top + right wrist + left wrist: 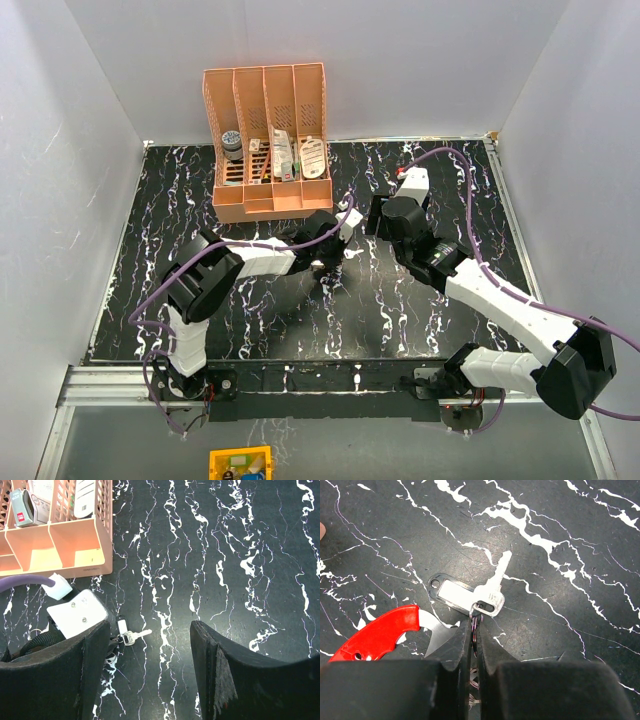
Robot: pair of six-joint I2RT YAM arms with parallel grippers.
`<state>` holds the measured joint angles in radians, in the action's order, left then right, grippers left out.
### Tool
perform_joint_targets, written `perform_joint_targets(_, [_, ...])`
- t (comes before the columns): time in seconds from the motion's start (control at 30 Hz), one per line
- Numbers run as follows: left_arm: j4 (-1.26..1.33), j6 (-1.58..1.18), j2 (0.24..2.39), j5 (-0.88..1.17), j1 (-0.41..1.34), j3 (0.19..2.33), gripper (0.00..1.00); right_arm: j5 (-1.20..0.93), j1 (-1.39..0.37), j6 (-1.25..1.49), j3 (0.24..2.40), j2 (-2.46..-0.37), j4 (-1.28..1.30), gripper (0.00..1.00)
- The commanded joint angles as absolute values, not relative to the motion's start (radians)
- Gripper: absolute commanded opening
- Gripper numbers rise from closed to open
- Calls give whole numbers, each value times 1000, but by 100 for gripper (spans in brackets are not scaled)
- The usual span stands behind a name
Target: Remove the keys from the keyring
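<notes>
The keys lie on the black marbled table: one silvery toothed key (pixel 492 590) and a red-handled piece with a silver blade (pixel 380 632). A dark-framed tag with a white insert (pixel 451 591) hangs on the same thin keyring (pixel 474 621). My left gripper (pixel 473 630) is shut on the keyring, edge-on between its jaws. It sits at the table's middle (pixel 322 262). My right gripper (pixel 150 627) is open and empty, above the table just right of the key (pixel 136 636) and tag (pixel 121 625). In the top view it (pixel 365 225) hovers beside the left gripper.
An orange divided organizer (pixel 268 140) with small items stands at the back, its corner near the left gripper in the right wrist view (pixel 102 540). A purple cable (pixel 455 160) loops over the right arm. White walls enclose the table.
</notes>
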<state>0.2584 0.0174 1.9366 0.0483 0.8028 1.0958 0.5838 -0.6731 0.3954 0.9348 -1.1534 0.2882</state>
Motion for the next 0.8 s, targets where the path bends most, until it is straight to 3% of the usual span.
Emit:
perform_joint_targets(0.0, [214,23,1896,42,808,1113,0,612,-670,405,933,-1132,247,64])
perform_joint_targets(0.37, [38,140,1632,3,809,1197,0,600,-671,392,902,-1136,199,63])
perform_joint_targets(0.77, [-61,224,1396,-43,808,1253,0,323,-671,284,763,-1075,-81,62])
